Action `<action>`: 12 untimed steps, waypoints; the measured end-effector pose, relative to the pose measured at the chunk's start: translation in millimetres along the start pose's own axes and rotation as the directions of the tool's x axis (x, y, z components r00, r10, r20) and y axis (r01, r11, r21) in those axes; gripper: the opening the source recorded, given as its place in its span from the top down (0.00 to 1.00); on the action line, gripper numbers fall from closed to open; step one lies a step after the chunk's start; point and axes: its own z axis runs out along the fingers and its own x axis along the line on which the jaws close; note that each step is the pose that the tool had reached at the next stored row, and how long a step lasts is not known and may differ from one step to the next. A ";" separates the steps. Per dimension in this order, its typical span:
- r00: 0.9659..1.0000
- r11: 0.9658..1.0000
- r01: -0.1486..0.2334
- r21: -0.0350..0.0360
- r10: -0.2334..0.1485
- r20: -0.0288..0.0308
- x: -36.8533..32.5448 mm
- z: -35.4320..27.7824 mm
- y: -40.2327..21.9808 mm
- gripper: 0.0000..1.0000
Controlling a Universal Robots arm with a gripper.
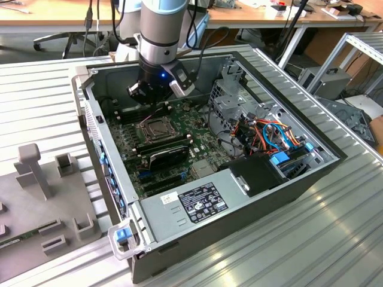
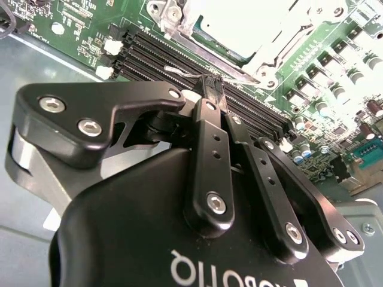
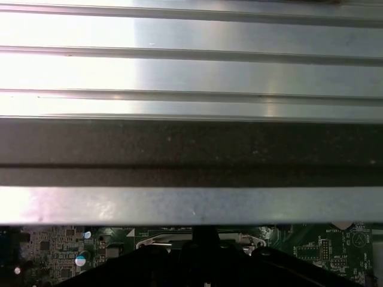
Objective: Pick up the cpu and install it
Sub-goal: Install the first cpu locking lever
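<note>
My gripper (image 1: 157, 103) hangs inside the open computer case, just behind the silver-framed socket (image 1: 157, 127) on the green motherboard (image 1: 179, 149). In the second wrist view its black fingers meet at the tips, so the gripper (image 2: 212, 88) is shut with nothing visible between them. The tips sit over the black memory slots (image 2: 167, 57), next to a thin metal rod (image 2: 178, 72) at the socket's edge. A pale flat square that looks like the cpu (image 2: 239, 24) lies within the socket frame (image 2: 179, 18), washed out by glare. The gripper's dark outline (image 3: 203, 236) appears in the first wrist view.
Black memory sticks (image 1: 164, 143) and a card (image 1: 170, 156) lie beside the socket. The case walls (image 1: 96, 119) ring the board; a drive cage and orange cables (image 1: 269, 134) fill the exterior view's right. A grey fixture (image 1: 42, 179) stands on the ribbed table (image 1: 299, 239).
</note>
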 end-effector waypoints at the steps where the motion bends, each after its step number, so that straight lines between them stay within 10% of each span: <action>1: 1.000 1.000 0.000 0.000 0.000 0.000 -0.1 0.4 0.0 0.89; 12: 1.000 1.000 0.000 0.000 0.000 0.000 -0.3 4.1 -0.4 0.89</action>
